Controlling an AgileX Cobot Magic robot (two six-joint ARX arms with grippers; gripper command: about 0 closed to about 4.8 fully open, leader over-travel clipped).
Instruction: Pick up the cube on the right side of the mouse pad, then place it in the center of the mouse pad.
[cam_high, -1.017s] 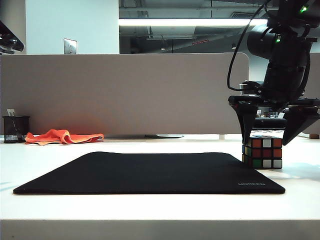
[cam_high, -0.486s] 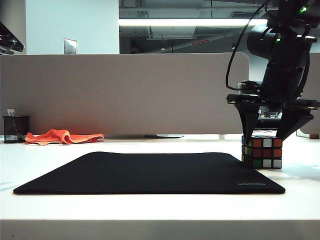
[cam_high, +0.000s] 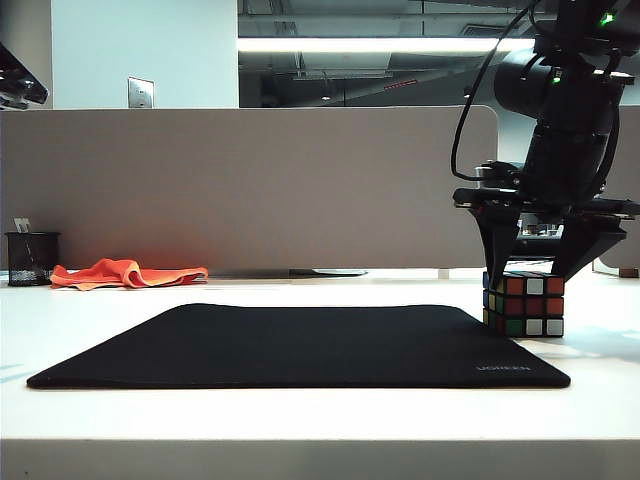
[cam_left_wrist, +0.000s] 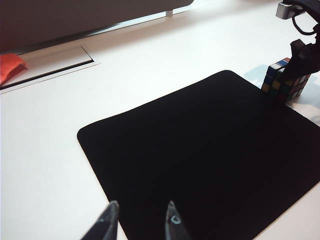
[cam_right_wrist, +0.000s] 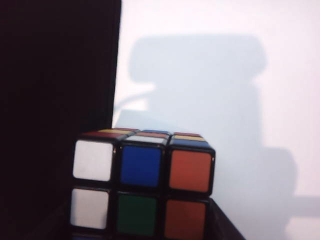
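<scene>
The cube (cam_high: 525, 305), black with coloured stickers, sits on the white table against the right edge of the black mouse pad (cam_high: 300, 345). My right gripper (cam_high: 535, 275) comes down from above, its two fingers pressed against the cube's upper left and right sides, shut on it. The right wrist view has the cube (cam_right_wrist: 142, 185) filling the lower middle, a dark finger (cam_right_wrist: 222, 225) tight on its side and the mouse pad (cam_right_wrist: 50, 75) beside it. My left gripper (cam_left_wrist: 141, 212) hovers open and empty over the mouse pad's (cam_left_wrist: 200, 150) near corner, far from the cube (cam_left_wrist: 282, 80).
An orange cloth (cam_high: 125, 272) and a black mesh pen cup (cam_high: 30, 258) lie at the back left, before the grey divider panel (cam_high: 250, 190). A recessed cable slot (cam_left_wrist: 50, 65) runs along the table's back edge.
My right gripper's fingers have closed inward from a wide stance onto the cube's sides. The cube rests where it was, and the left arm has stayed still.
</scene>
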